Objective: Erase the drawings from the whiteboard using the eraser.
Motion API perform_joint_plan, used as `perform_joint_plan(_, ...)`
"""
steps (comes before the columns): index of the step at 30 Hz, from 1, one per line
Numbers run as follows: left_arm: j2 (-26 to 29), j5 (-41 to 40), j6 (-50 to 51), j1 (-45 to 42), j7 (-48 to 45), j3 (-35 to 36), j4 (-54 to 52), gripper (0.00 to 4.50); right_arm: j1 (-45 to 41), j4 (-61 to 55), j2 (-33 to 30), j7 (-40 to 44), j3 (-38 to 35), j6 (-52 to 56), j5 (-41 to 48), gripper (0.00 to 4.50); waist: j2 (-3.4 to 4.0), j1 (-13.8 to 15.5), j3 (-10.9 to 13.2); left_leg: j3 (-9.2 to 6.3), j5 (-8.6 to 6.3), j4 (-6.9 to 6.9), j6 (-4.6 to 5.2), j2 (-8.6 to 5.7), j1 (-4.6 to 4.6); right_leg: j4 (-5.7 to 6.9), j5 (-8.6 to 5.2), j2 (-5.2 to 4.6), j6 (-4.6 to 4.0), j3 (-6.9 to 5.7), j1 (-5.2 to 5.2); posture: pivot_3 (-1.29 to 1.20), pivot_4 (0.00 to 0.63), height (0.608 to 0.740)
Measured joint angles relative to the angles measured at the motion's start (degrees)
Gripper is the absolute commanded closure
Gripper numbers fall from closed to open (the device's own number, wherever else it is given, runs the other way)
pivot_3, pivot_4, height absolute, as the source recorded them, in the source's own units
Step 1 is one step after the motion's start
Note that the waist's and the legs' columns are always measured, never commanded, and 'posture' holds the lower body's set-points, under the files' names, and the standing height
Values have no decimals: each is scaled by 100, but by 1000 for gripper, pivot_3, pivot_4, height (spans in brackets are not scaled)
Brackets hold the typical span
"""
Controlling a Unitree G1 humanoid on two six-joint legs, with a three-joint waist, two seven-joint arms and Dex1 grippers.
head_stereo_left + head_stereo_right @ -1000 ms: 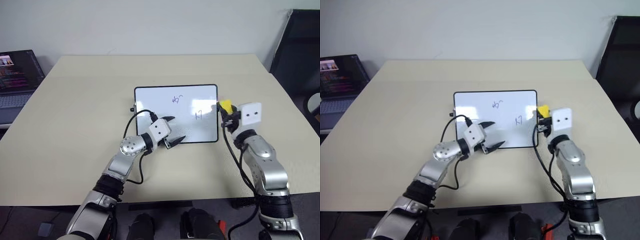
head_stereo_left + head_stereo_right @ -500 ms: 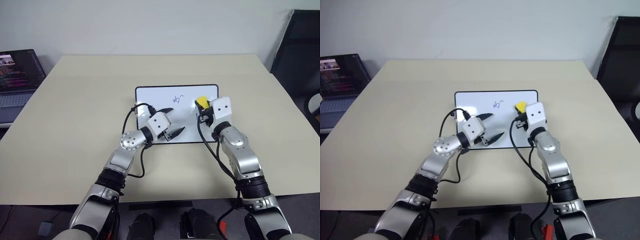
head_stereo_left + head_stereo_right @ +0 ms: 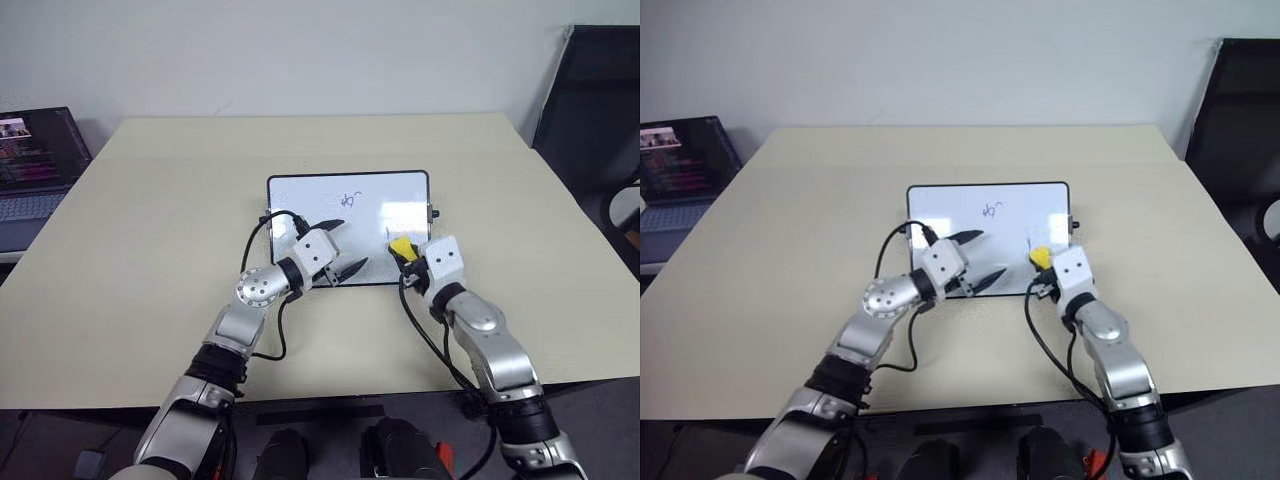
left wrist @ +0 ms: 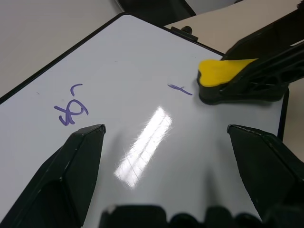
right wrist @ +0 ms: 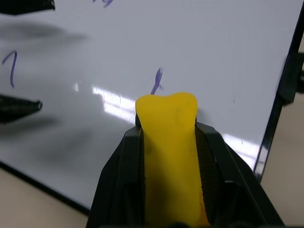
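The whiteboard [image 3: 300, 195] lies flat in the middle of the table. My right gripper [image 3: 404, 252] is shut on the yellow eraser [image 3: 401, 246] over the board's near right part. The eraser's tip [image 5: 167, 107] sits low at the surface, just short of a small purple mark [image 5: 156, 81]. A purple squiggle [image 4: 71, 111] is on the board's far middle, and another short stroke [image 5: 10, 69] lies near my left gripper. That left gripper [image 3: 345, 245] hangs open over the board's near left part, holding nothing.
The board rests on a beige table [image 3: 150, 200] with wide bare room on every side. An open laptop [image 3: 30, 165] stands off the table's far left edge. A dark chair [image 3: 590, 110] is at the far right.
My right gripper has carried the eraser from the board's right edge inward and down to the near right part of the board. The left gripper has stayed in place.
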Motion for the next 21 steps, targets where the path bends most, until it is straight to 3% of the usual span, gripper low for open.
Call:
perform_joint_plan(5,56,0,44,60,2,1,-63,0,31,-62,-69,56,-9,9,4,3403,-4,2,2,2,0,-2,0,-1,-3,-4,0,1,0,1,-4,0,150,740)
perform_joint_plan(21,87,3,171,173,34,11,-283,0,-973,1286,233,-80,133,-1490,-417,3403,-13,-4,14,8,-2,-18,-1,0,-36,-35,0,-1,-1,9,-26,0,150,740)
